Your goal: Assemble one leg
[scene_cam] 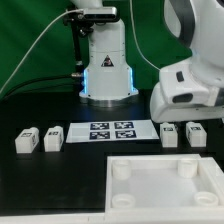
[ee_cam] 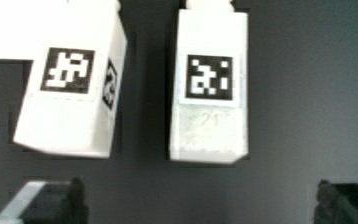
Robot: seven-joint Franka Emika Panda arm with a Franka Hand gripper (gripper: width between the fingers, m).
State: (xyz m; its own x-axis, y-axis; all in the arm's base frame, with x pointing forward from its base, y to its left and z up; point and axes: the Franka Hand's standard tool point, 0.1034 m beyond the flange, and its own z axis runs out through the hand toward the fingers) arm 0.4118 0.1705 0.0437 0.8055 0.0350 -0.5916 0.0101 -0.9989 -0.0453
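gripper point(ee_cam: 202, 205) of yours hangs wide and empty over the leg point(ee_cam: 215, 85), flat on the table point(scene_cam: 40, 165) at 3 o'clock from the marker board point(scene_cam: 111, 131) in the exterior view, a twin leg point(ee_cam: 78, 88) just beside.

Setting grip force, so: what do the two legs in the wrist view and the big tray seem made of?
Legs: apparently matte white plastic, dull even faces, each with a black-and-white tag. Tray: seemingly the same matte white plastic; no gloss or grain shows.
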